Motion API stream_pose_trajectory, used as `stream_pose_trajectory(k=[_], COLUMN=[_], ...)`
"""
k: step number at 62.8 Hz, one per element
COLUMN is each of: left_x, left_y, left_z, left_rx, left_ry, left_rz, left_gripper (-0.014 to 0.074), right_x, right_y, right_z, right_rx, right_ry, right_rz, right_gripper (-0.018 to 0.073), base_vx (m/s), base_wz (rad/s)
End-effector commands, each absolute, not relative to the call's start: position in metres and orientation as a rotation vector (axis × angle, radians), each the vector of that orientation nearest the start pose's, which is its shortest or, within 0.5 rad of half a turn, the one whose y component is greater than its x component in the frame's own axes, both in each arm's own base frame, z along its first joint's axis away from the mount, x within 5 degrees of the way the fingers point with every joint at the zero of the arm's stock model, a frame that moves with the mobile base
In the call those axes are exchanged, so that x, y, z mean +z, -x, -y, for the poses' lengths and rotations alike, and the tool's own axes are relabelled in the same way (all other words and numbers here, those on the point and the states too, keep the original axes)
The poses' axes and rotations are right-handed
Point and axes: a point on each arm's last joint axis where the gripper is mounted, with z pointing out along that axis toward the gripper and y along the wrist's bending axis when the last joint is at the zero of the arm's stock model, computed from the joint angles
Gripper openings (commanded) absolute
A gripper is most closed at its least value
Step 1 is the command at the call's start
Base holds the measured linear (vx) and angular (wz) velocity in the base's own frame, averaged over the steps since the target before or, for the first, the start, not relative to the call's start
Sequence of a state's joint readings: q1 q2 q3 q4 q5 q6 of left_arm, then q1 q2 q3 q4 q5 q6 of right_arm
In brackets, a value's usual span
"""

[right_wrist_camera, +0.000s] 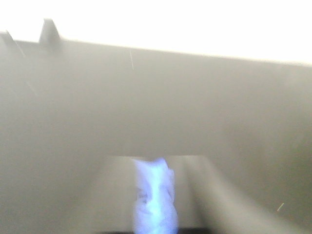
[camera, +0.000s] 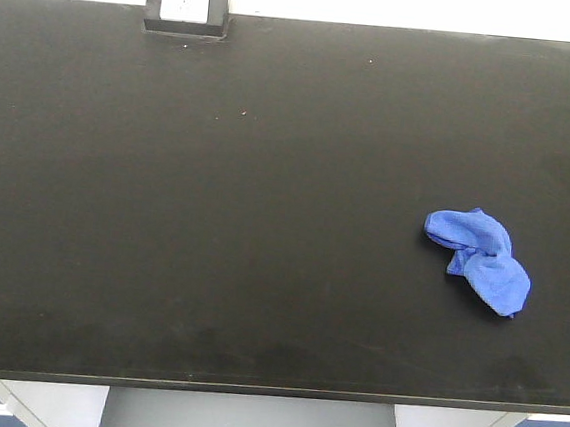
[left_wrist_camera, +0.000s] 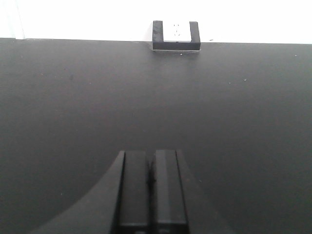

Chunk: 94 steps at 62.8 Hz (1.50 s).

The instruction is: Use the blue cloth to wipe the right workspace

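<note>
While the left tool (left_wrist_camera: 151,161) is shut on nothing over the bare bench (camera: 269,172), the blue cloth (camera: 478,258) lies crumpled at the bench's right side. Soft, light and limp, it is best pinched at its bunched middle. Blue fabric is seen between the fingers of the right tool (right_wrist_camera: 155,168), but through the haze a grip cannot be told.
</note>
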<state>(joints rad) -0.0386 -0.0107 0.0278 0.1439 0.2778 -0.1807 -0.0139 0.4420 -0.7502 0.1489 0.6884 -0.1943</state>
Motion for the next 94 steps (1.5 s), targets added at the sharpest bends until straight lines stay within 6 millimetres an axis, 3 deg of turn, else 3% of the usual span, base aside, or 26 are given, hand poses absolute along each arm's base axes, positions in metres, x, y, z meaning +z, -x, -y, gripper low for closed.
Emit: stream_pose_trajectory(k=[1, 8, 23, 47, 69, 94], left_x=[0.177, 0.177, 0.177, 0.177, 0.177, 0.177], left_y=[-0.056, -0.056, -0.056, -0.056, -0.056, -0.056], left_z=[0.0, 0.0, 0.0, 0.0, 0.0, 0.0], left_rx=[-0.045, -0.045, -0.045, -0.045, -0.045, -0.045], left_ry=[0.022, 0.022, 0.022, 0.022, 0.022, 0.022], left_rz=[-1.712, -1.712, -1.712, -1.712, -1.712, -1.712], left_gripper=[-0.0006, -0.0006, -0.0006, -0.0006, -0.0006, -0.0006], right_x=[0.38, 0.364, 0.308, 0.248, 0.212, 0.192], right_y=[-0.046, -0.041, -0.08, -0.088, -0.086, -0.057], right_z=[-0.008, -0.006, 0.002, 0.003, 0.003, 0.0], right_rx=[0.024, 0.009, -0.039, -0.032, -0.028, -0.019], right_ry=[0.104, 0.085, 0.005, -0.019, -0.017, 0.009], right_rz=[-1.679, -1.584, -1.44, -1.591, -1.706, -1.576], right_gripper=[-0.0011, -0.0008, -0.0006, -0.0005, -0.0005, -0.0005], base_vx=[0.0, 0.0, 0.0, 0.0, 0.0, 0.0], base_wz=[0.0, 0.0, 0.0, 0.0, 0.0, 0.0])
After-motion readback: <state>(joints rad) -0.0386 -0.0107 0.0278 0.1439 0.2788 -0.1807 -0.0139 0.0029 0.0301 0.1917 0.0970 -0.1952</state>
